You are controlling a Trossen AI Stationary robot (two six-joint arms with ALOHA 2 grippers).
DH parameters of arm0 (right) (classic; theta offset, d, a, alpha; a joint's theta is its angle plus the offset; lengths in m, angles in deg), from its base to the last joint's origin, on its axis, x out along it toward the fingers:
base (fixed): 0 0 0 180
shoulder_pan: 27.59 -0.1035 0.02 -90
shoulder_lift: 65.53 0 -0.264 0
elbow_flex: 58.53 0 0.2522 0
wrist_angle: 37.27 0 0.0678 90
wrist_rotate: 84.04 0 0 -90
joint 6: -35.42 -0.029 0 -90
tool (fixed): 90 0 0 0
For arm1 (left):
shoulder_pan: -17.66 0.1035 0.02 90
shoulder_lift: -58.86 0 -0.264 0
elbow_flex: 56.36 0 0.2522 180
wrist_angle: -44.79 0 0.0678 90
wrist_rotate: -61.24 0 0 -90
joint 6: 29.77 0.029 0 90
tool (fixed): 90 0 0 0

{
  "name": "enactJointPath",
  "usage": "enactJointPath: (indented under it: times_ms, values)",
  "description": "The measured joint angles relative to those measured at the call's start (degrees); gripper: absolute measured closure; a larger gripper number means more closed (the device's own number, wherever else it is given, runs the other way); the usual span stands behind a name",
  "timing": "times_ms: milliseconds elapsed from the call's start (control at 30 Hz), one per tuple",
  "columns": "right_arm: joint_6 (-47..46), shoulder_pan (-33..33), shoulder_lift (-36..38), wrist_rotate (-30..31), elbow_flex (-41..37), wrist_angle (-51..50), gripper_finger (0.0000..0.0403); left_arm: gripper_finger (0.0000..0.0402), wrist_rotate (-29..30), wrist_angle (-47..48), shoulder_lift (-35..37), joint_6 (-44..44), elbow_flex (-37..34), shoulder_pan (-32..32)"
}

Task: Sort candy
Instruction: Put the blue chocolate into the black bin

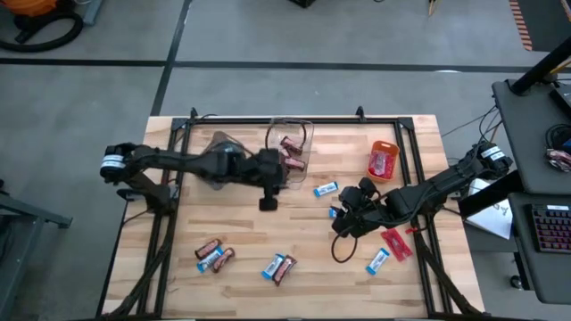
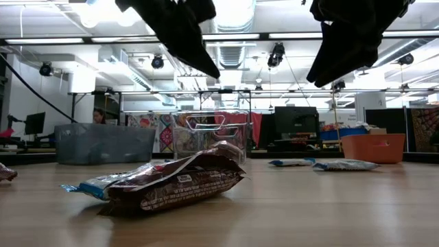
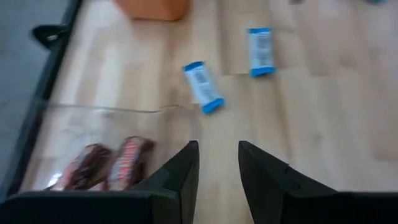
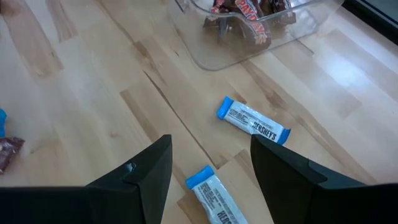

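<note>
Nearest you, loose candy (image 1: 278, 267) lies scattered along the table's (image 1: 241, 241) near edge. Mid-table, your right gripper (image 4: 211, 163) hangs spread and empty over a blue-and-white bar (image 4: 216, 196), likely lining up a pick. Farther left, your left gripper (image 3: 217, 163), parted and empty, hovers beside the clear bin (image 1: 293, 152) holding brown bars.

The high view looks straight down on the whole tabletop (image 1: 268, 241). The low view sits at its surface, looking level across. Both wrist views look close and obliquely down; all four share the clear bin (image 1: 290, 147).
</note>
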Motion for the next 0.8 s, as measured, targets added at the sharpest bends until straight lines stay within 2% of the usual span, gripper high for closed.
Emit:
enactJointPath:
  times_ms: [100, 333, 500, 700, 800]
  values:
    - [1.1, 0.0, 0.0, -0.5, 0.0, -0.5, 0.0195, 0.0306, 0.0, 0.2, 0.1, -0.5, -0.3, -3.3]
    - [10.1, 0.0, 0.0, -4.8, -2.2, -1.6, 0.0195, 0.0306, 0.2, 0.0, 0.8, -2.8, -1.7, -9.8]
    - [11.4, 0.1, 0.0, -6.2, -4.9, -1.6, 0.0195, 0.0306, 1.3, -2.9, 3.2, -5.3, -4.8, -13.3]
    - [12.6, 0.2, 0.0, -7.0, -7.4, -1.3, 0.0195, 0.0306, 6.8, -6.5, 7.4, -10.4, -9.1, -16.1]
    - [14.0, 0.3, 0.0, -7.3, -9.0, -1.3, 0.0195, 0.0306, 7.2, -10.9, 9.2, -10.8, -11.6, -17.9]
